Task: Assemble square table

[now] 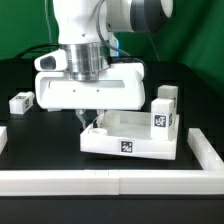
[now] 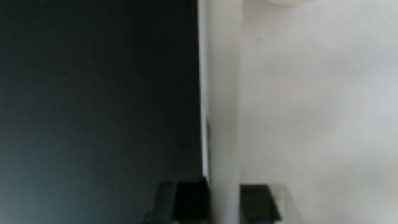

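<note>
The square tabletop [image 1: 140, 128], a white tray with a raised rim and a tag on its front wall, lies at the centre of the black table. My gripper [image 1: 88, 118] reaches down onto the rim on the exterior view's left. In the wrist view the gripper [image 2: 221, 205] has one dark finger [image 2: 183, 205] on each side of the thin rim, pressed against it. The tabletop's white floor [image 2: 320, 110] fills one side of that view. A short tagged leg [image 1: 165, 108] stands upright at the tabletop's corner on the exterior view's right; I cannot tell whether it sits in a socket.
Another tagged leg [image 1: 20, 101] lies on the table at the exterior view's left. Long white border rails run along the front [image 1: 110, 181] and the exterior view's right [image 1: 206, 150]. A green backdrop stands behind.
</note>
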